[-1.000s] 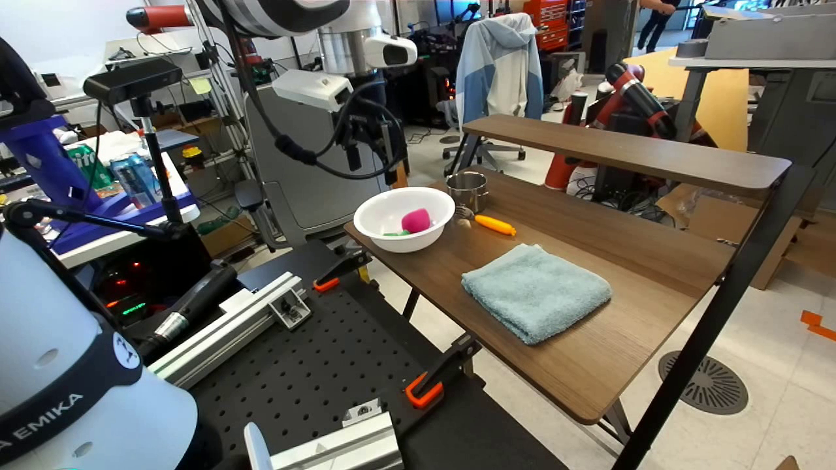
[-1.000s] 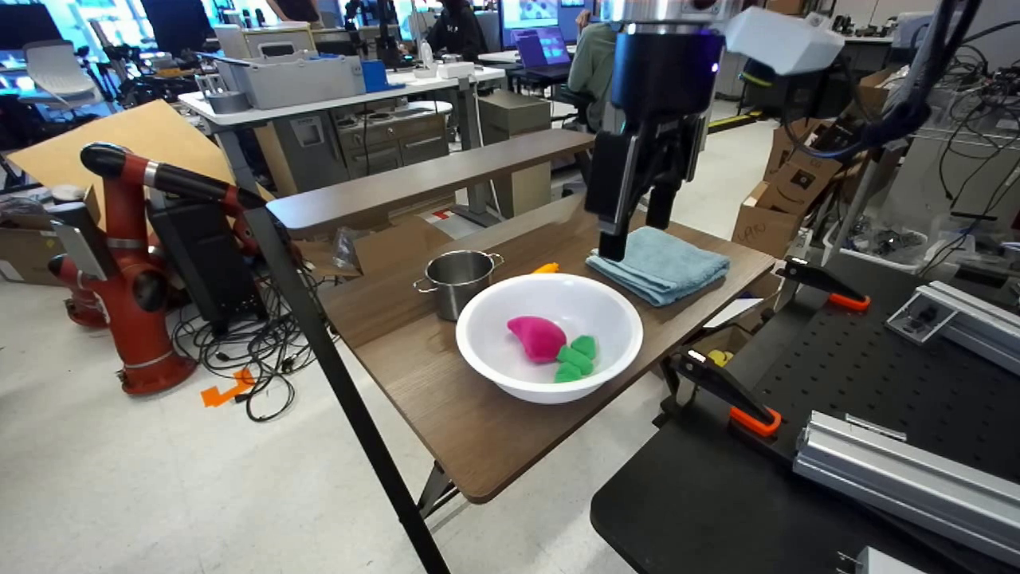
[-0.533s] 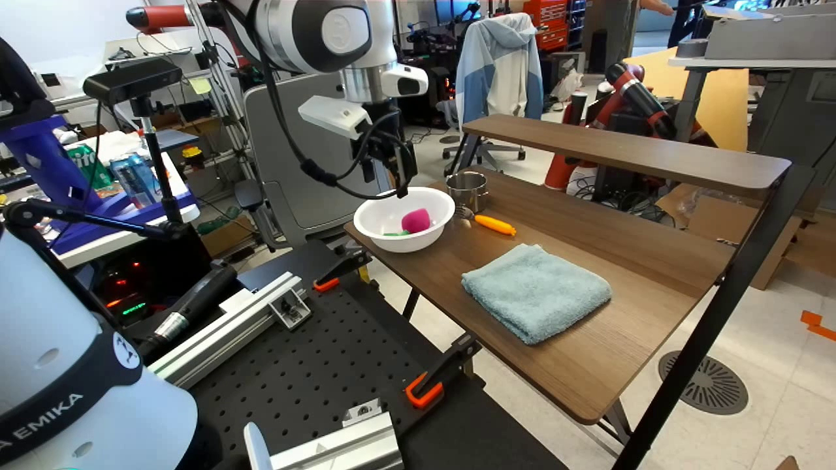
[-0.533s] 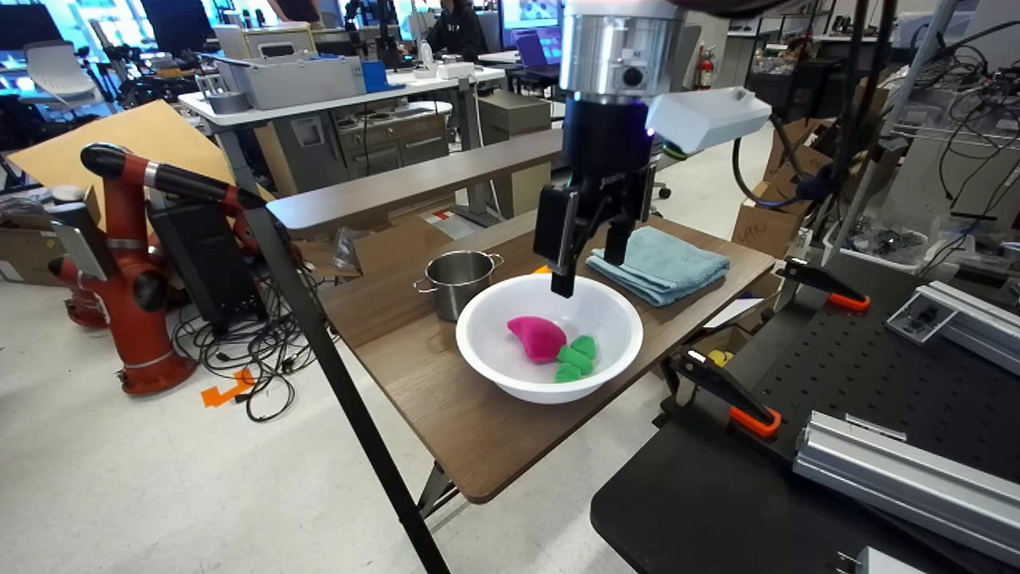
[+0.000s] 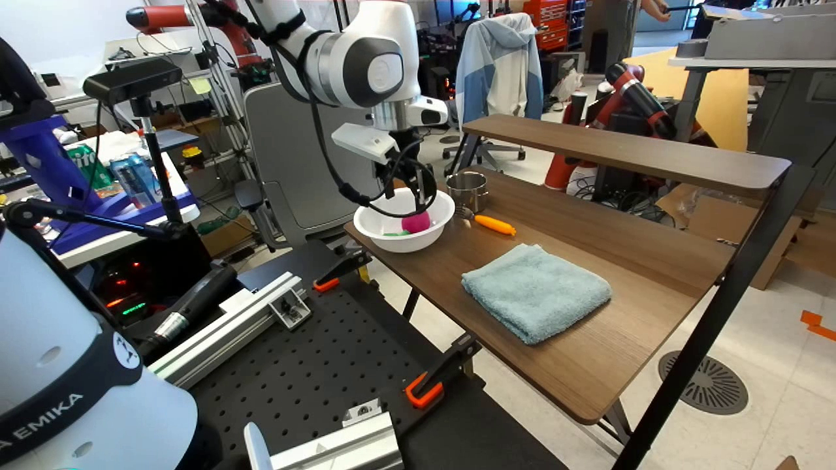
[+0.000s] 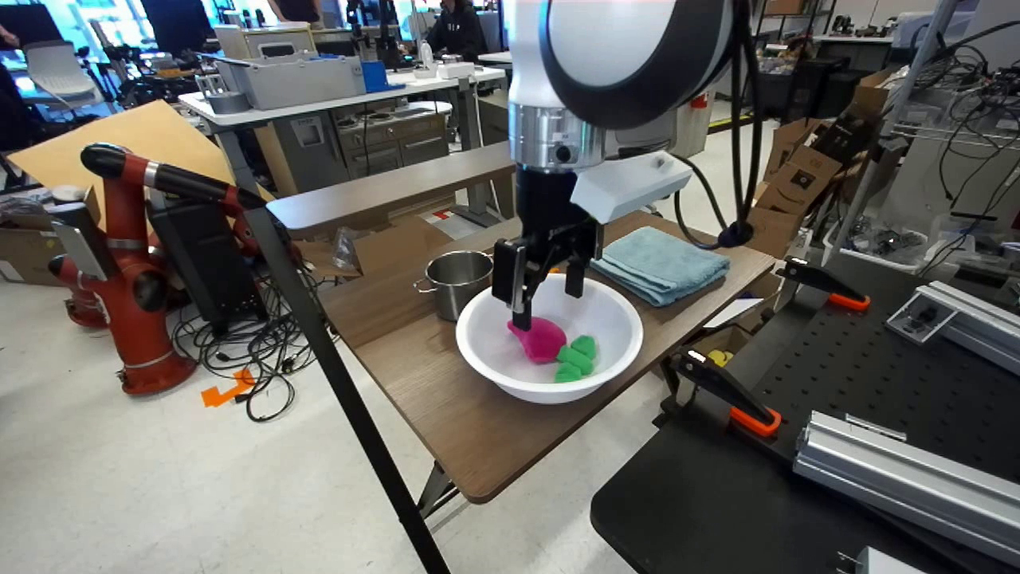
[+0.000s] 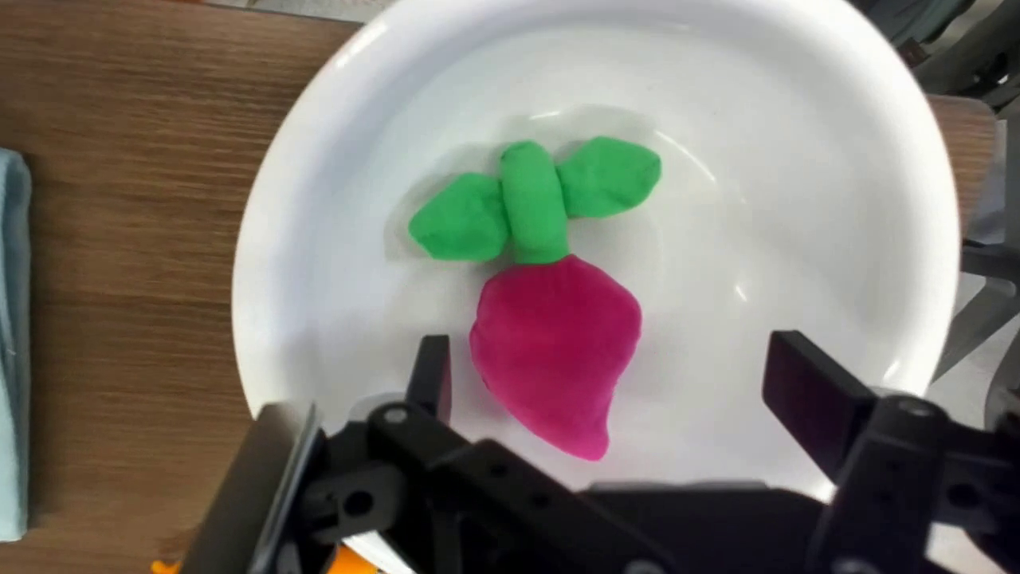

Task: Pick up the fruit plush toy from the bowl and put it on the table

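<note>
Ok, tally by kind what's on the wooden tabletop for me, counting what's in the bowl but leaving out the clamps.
Containers, the bowl and the metal pot: 2
Plush toy, inside the bowl: 1
Folded towel: 1
Orange item, exact kind unclear: 1
Total: 5

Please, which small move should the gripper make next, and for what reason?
Probably lower the open gripper slightly: in the wrist view, the fruit plush toy, lying in the bowl, appears between the spread fingers with a gap on each side, and they seem to hover above it.
</note>
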`<move>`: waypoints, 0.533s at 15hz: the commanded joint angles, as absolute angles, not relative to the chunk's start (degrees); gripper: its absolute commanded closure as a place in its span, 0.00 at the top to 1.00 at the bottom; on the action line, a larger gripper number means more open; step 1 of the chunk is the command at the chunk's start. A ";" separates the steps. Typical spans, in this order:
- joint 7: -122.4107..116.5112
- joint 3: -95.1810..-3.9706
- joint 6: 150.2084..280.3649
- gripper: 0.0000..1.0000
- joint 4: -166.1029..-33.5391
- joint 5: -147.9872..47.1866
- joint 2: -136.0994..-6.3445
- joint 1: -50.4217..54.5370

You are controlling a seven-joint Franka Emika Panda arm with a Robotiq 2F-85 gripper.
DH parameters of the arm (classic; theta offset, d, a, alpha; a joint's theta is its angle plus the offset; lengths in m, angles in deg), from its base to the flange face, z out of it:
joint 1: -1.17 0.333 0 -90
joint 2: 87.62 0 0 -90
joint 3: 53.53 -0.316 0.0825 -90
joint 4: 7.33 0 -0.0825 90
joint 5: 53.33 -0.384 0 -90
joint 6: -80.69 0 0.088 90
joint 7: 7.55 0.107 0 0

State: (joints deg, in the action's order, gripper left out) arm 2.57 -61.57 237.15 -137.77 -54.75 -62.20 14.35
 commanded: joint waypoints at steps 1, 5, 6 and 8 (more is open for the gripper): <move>5.62 -58.81 236.43 1.00 -132.11 -52.09 -56.69 17.75; 6.31 -57.78 235.12 1.00 -127.32 -51.00 -52.01 20.14; 6.42 -57.56 234.89 1.00 -126.61 -50.92 -51.34 20.68; 6.24 -57.13 234.50 0.75 -125.29 -50.64 -50.12 21.55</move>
State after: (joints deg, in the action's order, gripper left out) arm 4.89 -58.81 236.83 -128.22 -52.36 -52.01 19.57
